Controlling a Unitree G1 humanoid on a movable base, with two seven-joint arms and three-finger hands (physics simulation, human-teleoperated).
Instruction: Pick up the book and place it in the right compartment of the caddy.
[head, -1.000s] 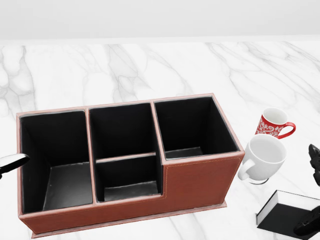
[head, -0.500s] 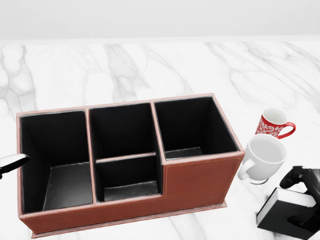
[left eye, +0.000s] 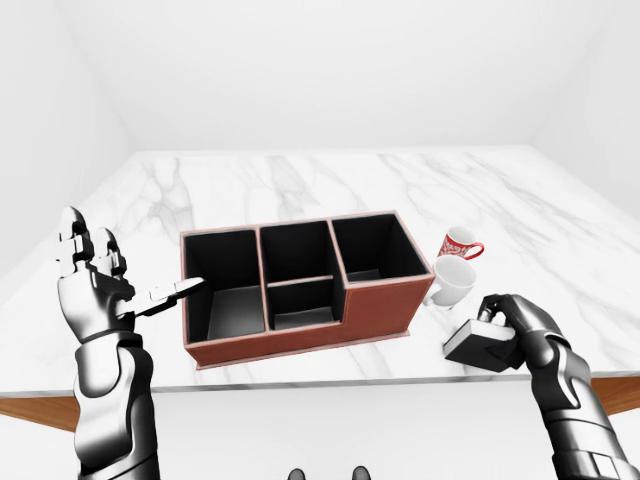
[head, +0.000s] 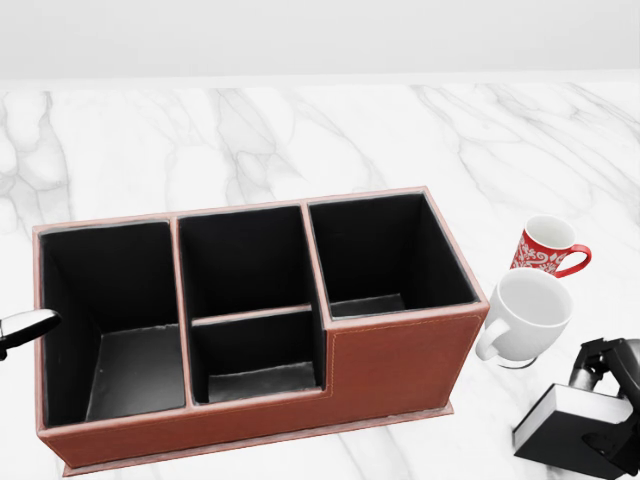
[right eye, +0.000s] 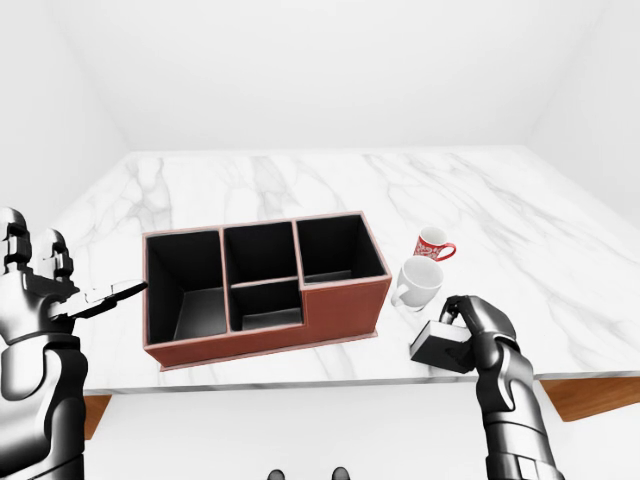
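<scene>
The black book (head: 563, 432) with its white page edge lies on the marble near the bottom right of the head view, to the right of the caddy. My right hand (left eye: 499, 322) is shut on the book, fingers curled over its far edge and top. The brown leather caddy (head: 400, 352) has black compartments; the right compartment (head: 385, 255) holds nothing. My left hand (left eye: 96, 272) is raised left of the caddy, open, fingers spread, its thumb pointing toward the caddy's left wall.
A white mug (head: 527, 315) stands between the caddy and the book, with a red patterned mug (head: 545, 246) just above it. The marble counter's near edge (left eye: 300, 372) runs close below the caddy and the book.
My right hand came in from the right edge, moved over the book and curled its fingers round it. Left hand, caddy and mugs have not moved.
</scene>
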